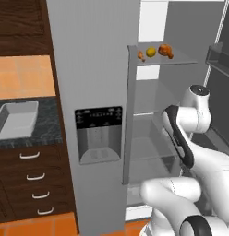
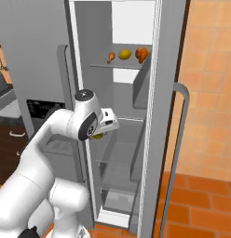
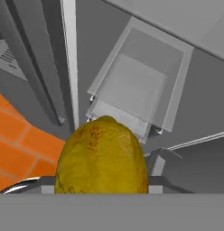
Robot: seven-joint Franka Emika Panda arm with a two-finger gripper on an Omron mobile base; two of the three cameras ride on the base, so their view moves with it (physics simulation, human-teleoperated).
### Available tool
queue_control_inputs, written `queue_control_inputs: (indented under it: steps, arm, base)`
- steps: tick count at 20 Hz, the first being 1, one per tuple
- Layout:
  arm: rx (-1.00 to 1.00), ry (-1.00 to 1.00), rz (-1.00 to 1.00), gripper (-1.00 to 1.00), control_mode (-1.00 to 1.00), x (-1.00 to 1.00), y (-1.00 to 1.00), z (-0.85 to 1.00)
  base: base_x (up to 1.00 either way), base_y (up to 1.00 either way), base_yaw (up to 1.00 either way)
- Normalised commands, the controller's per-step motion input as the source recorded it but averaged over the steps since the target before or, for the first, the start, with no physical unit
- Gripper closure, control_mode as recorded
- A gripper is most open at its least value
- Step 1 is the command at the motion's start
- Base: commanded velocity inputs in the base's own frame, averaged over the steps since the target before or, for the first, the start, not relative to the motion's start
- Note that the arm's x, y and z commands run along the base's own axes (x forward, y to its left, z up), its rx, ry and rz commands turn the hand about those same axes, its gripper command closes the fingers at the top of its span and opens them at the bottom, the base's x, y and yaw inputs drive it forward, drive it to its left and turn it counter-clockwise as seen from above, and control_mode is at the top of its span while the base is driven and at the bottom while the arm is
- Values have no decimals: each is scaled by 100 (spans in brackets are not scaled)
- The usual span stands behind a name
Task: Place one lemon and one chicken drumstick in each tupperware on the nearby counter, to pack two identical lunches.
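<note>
My gripper (image 2: 100,133) is shut on a yellow lemon (image 3: 102,158), held in front of the open fridge at mid height; in the hand view the fingertips show on both sides of this lemon. On the fridge's upper glass shelf (image 1: 181,61) lie a small chicken drumstick (image 1: 141,55), a second lemon (image 1: 151,51) and a larger drumstick (image 1: 165,50); the right base view shows them too, as drumstick (image 2: 111,56), lemon (image 2: 125,54) and drumstick (image 2: 142,54). A light-grey tupperware (image 1: 17,120) sits on the black counter (image 1: 49,126) left of the fridge.
The fridge's open door (image 2: 166,116), with its long handle (image 2: 181,139), stands to the right of the compartment. A dispenser panel (image 1: 99,133) is on the closed left door. Dark drawers (image 1: 35,177) sit under the counter. Glass shelves (image 3: 132,85) lie below the hand.
</note>
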Motion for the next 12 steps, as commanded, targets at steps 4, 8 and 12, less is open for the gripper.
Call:
queue_control_inputs:
  steps: [4, 8, 12]
  arm:
    - [0, 0, 0, 100, 100, 0, 0, 0]
    - [0, 0, 0, 100, 100, 0, 0, 0]
    - [0, 0, 0, 100, 100, 0, 0, 0]
  base:
    - [-27, 94, 11]
    - [30, 100, 0]
    - [59, 100, -9]
